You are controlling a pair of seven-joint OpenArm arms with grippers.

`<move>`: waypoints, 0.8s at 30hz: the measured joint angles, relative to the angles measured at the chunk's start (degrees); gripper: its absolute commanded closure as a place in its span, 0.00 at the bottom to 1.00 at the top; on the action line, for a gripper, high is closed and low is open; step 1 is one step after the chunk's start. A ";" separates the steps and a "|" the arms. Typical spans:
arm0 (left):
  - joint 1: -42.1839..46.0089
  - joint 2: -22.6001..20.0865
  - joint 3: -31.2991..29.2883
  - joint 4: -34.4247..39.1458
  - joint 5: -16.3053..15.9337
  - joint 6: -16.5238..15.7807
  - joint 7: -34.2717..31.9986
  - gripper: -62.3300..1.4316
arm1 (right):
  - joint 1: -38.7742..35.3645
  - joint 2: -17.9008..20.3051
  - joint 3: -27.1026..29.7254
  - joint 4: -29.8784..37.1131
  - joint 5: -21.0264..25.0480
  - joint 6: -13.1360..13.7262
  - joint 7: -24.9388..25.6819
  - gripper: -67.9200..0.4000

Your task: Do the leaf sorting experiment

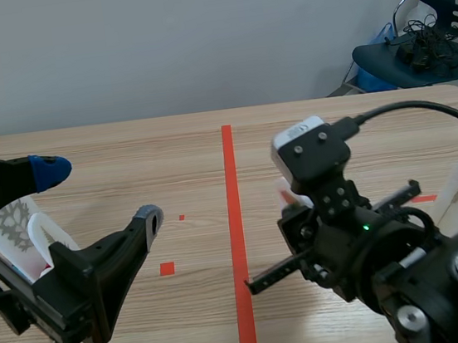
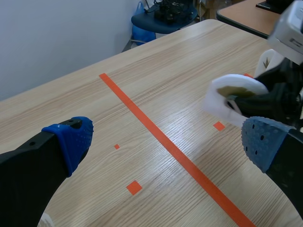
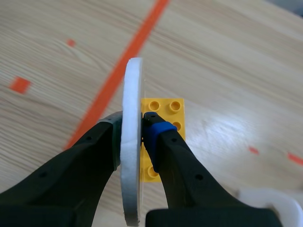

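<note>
Bright, even light; soft glare on tabletop [image 3: 227, 118]

the scene view looks from between the two arms, a little above the wooden table [image 1: 129, 175], facing away from the robot toward a pale wall [image 1: 154, 38] and a dark chair [image 1: 436, 20] at the far corner. the left wrist view sits just behind the left gripper [image 2: 165, 139], looking forward and down across the long tape line [image 2: 156, 137] toward the right arm [image 2: 281, 94]. the right wrist view sits very close behind the right gripper [image 3: 136, 137], looking steeply down at the tabletop. all three share that tape line; the scene and left wrist views share the chair; both wrist views show the white disc [image 3: 131, 142] the right gripper holds.
</note>
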 measured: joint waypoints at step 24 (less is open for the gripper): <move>0.00 0.00 0.00 0.00 0.02 0.00 -0.17 0.00 | 2.01 -1.09 14.08 -17.22 9.22 -1.97 8.79 0.85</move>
